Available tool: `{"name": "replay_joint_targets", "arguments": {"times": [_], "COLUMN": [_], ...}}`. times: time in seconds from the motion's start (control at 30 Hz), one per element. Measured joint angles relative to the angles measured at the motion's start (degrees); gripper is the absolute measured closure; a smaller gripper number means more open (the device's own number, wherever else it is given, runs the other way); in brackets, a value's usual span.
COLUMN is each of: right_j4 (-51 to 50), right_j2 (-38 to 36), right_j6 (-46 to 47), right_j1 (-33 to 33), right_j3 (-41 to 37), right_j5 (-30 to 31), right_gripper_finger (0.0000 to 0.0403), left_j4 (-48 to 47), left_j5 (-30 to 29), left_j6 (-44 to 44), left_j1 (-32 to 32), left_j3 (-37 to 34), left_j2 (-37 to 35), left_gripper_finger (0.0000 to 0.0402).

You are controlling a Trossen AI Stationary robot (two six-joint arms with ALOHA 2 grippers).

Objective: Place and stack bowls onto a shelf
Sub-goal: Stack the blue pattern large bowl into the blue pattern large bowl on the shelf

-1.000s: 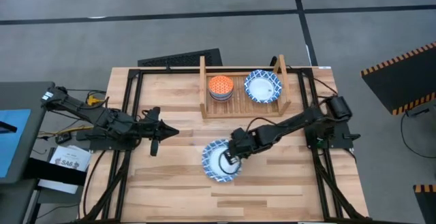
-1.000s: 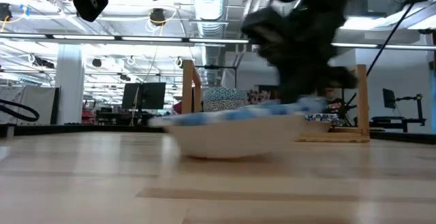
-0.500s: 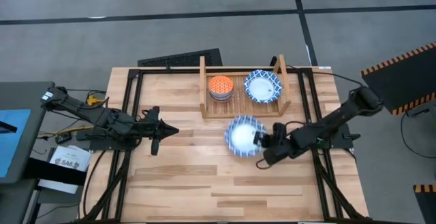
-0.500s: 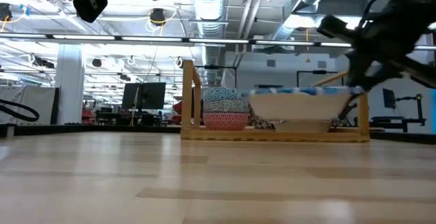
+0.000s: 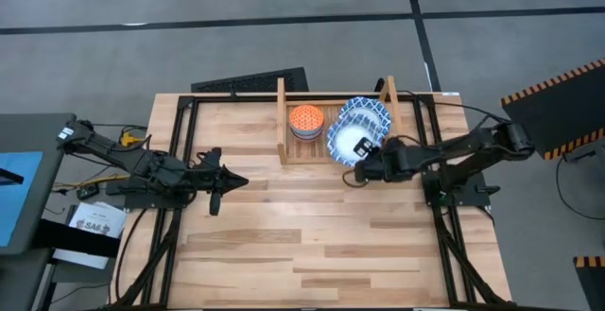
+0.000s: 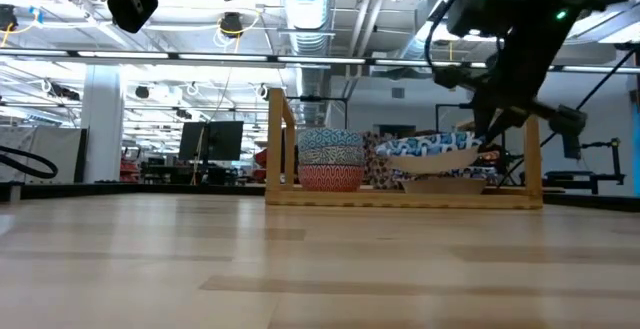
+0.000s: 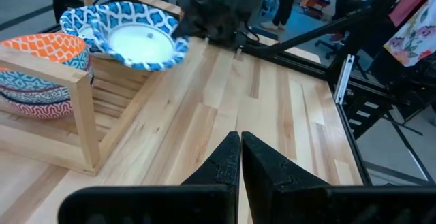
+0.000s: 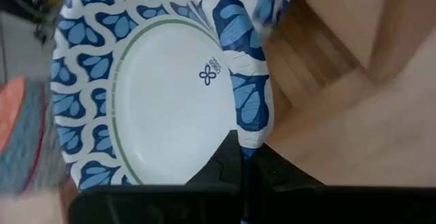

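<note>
While the right gripper (image 5: 364, 166) clamps its fingers on the rim of a white bowl with blue patterned rim (image 5: 346, 143), that bowl hangs tilted over the shelf (image 5: 284, 150), partly overlapping a second blue-rimmed bowl (image 5: 375, 110) lying at the shelf's right end.
Stack of small bowls (image 5: 305, 122), orange on top: shelf's left end, at 9 o'clock from the held bowl.
Shelf: table (image 5: 284, 245), toward 12 o'clock.
Left gripper (image 5: 234, 182): fingers together, holding nothing, above the table at 9 o'clock, well apart from the shelf.
</note>
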Motion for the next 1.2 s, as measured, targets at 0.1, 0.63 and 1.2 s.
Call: {"name": "replay_joint_targets", "arguments": {"times": [0.1, 0.63, 1.2], "right_j4": [0.3, 6.2, 5.3], "right_j2": [0.1, -0.3, -0.3], "right_j6": [0.0, 0.1, 0.1], "right_j1": [-3.7, -18.9, -22.6], "right_j3": [0.0, 0.0, 0.0], "right_j5": [-0.3, -0.6, -2.2], "right_gripper_finger": [0.0383, 0.0367, 0.0306], "left_j4": [0.0, 0.0, -0.3], "left_j5": [0.0, 0.1, 0.0], "left_j6": [0.0, -0.5, 0.0], "left_j1": [0.0, 0.0, 0.0], "left_j3": [0.0, 0.0, 0.0], "left_j2": [0.0, 0.0, 0.0], "left_gripper_finger": [0.0401, 0.0401, 0.0401]}}
